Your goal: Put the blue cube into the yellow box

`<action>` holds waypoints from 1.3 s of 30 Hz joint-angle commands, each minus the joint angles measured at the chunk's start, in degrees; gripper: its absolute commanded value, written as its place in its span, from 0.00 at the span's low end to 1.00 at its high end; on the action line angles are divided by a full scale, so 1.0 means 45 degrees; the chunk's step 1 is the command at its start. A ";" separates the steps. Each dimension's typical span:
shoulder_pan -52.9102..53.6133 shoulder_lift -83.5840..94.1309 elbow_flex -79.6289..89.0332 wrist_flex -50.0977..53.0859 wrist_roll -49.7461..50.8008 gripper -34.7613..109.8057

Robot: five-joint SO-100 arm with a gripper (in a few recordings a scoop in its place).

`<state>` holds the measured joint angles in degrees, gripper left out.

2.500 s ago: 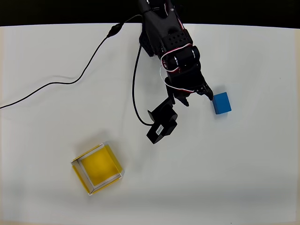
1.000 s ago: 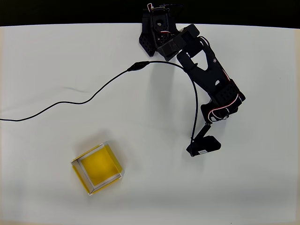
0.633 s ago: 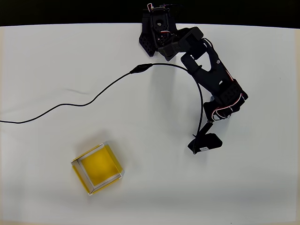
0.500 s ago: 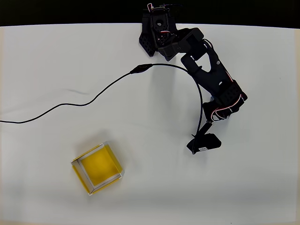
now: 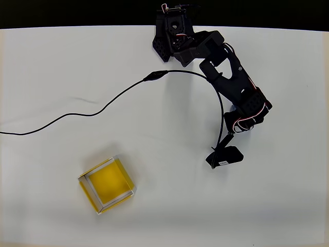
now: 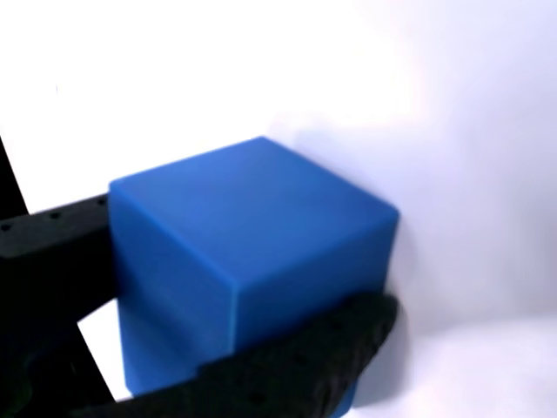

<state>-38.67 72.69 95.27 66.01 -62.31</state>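
Wrist view: the cube (image 6: 252,261), bright matte blue with crisp edges, sits between the black fingers (image 6: 296,366) of the gripper (image 6: 174,305), one on each side (pressed against it, clamped). Overhead, the arm (image 5: 231,87) reaches right; the yellow box (image 5: 106,184) lies well apart, lower left on the table (image 5: 51,62).

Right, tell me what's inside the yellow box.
Overhead, the yellow box holds nothing: its yellow floor is bare. The blue cube sits between the hand's fingers in the wrist view; what lies under the cube is covered.
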 commanded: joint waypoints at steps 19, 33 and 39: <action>0.7285 0.5801 -0.2305 0.0742 -0.4863 0.27; 1.3086 0.6406 -0.2422 -0.3164 -0.7168 0.27; 1.4336 0.6211 -0.2461 -0.4668 -0.7617 0.28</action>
<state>21.80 91.32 91.05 49.92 -94.48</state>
